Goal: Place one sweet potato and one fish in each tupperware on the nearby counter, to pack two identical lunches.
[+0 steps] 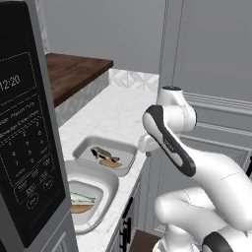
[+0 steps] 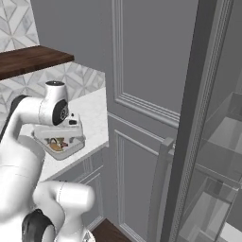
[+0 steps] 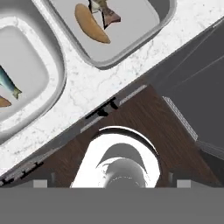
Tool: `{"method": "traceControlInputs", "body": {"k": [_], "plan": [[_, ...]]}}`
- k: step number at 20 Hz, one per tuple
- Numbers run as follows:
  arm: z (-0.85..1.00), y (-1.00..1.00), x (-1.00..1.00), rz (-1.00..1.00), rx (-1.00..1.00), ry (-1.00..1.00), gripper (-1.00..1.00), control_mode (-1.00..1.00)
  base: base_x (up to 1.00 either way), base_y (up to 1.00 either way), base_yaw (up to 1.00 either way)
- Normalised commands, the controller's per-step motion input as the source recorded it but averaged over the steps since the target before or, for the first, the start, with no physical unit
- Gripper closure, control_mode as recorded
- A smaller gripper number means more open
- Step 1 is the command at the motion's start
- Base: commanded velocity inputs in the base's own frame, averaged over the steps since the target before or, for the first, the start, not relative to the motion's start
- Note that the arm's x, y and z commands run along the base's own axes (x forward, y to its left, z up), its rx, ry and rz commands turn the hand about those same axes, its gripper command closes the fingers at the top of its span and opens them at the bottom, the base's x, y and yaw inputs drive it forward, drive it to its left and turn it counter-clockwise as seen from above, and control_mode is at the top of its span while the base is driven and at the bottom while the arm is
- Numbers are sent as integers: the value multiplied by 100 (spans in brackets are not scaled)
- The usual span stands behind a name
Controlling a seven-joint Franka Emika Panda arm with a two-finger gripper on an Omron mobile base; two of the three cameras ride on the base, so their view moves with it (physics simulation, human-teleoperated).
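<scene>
Both lunches are seen packed on the white counter (image 1: 115, 115); the gripper is spread wide and empty.

Left base view: the rectangular tupperware (image 1: 129, 150) holds a dark fish (image 1: 104, 153) and a sweet potato (image 1: 111, 163), both lying roughly along the container's length; the rounder tupperware (image 1: 109, 184), just beside it near the counter's front edge, holds a pale fish (image 1: 81, 198) above a second sweet potato (image 1: 81, 208). Bare marble is left behind them.
Right base view: the rectangular container is partly hidden behind the wrist.
Hand view: the fingertips (image 3: 40, 183) are seen far apart, nothing between them, over the dark floor (image 3: 148, 118) past the counter edge.
</scene>
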Motion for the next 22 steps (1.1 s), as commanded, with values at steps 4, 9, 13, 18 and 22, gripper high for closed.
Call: {"method": "traceControlInputs", "body": {"k": [4, 9, 13, 18, 22], "plan": [[65, -37, -99, -15, 0, -6, -100, -100, 0, 0, 0], [11, -3, -68, 2, 5, -1, -100, -100, 0, 0, 0], [73, 5, -27, -1, 6, 0, -100, -100, 0, 0, 0], [74, 6, -29, -6, 0, 0, -100, -100, 0, 0, 0], [23, -24, -18, -14, 0, 0, -100, -100, 0, 0, 0]]}}
